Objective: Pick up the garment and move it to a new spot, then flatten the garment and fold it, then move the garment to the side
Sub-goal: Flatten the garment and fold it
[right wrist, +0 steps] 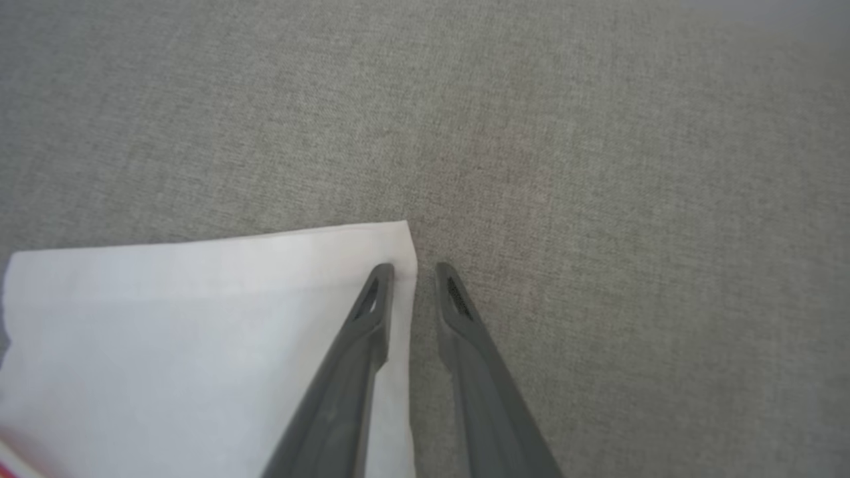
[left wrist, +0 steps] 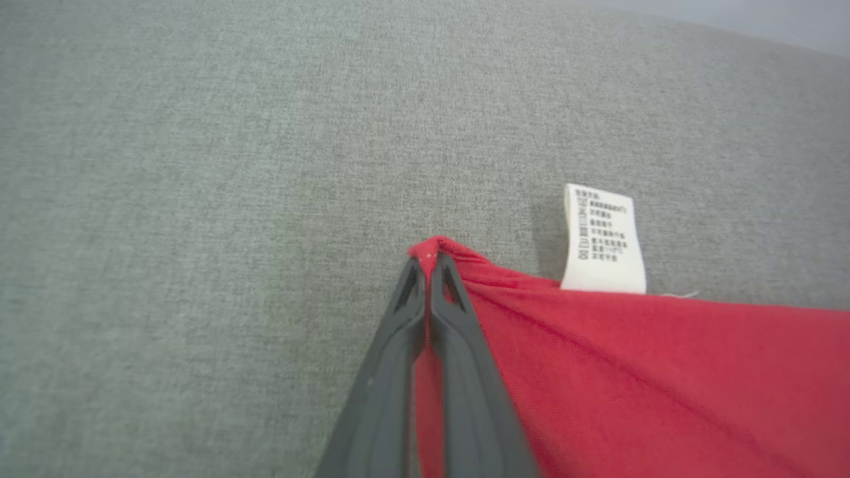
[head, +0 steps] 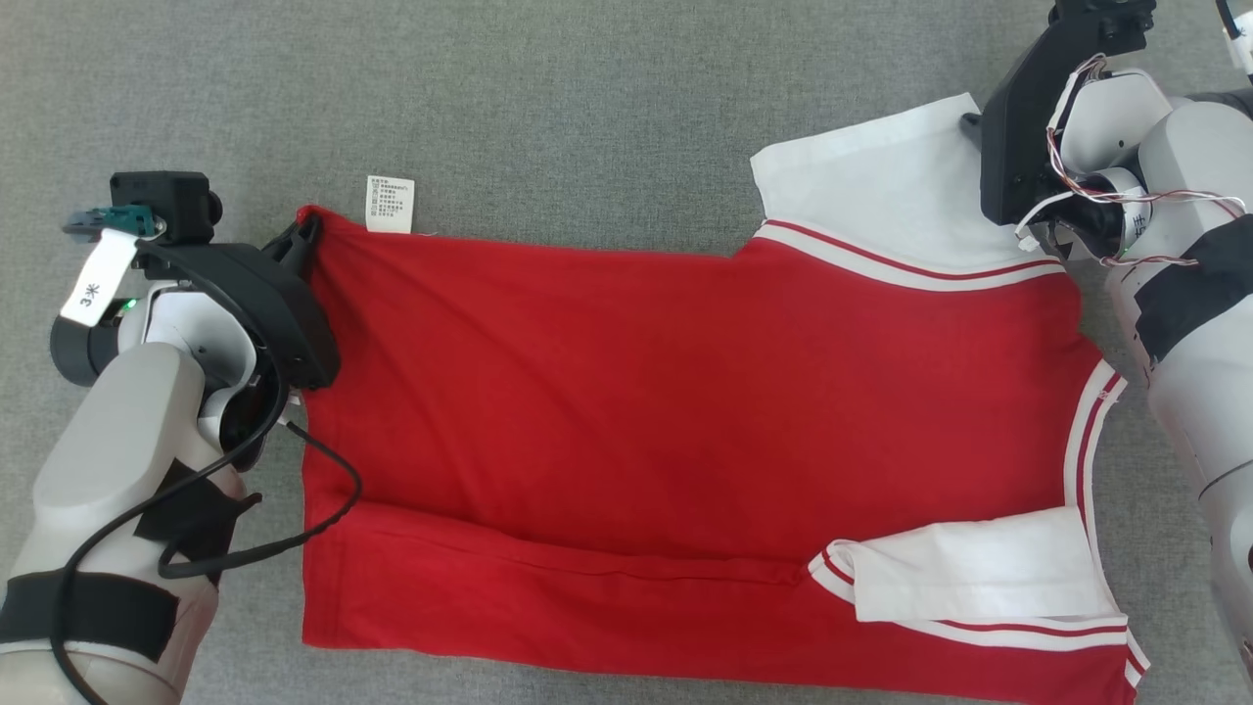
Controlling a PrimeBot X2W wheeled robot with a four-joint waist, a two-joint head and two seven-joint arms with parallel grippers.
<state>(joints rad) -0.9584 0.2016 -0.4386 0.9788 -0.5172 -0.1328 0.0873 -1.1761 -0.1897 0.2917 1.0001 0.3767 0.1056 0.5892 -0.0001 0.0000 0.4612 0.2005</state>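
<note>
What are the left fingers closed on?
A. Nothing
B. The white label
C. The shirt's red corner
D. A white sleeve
C: in the left wrist view the left fingers meet on the red corner of the shirt, while the label lies free beside them.

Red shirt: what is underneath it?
The shirt lies flat on a grey cloth surface, which shows around it. A white label pokes out from its far edge. Whatever lies beneath the red cloth itself is covered and cannot be seen.
</note>
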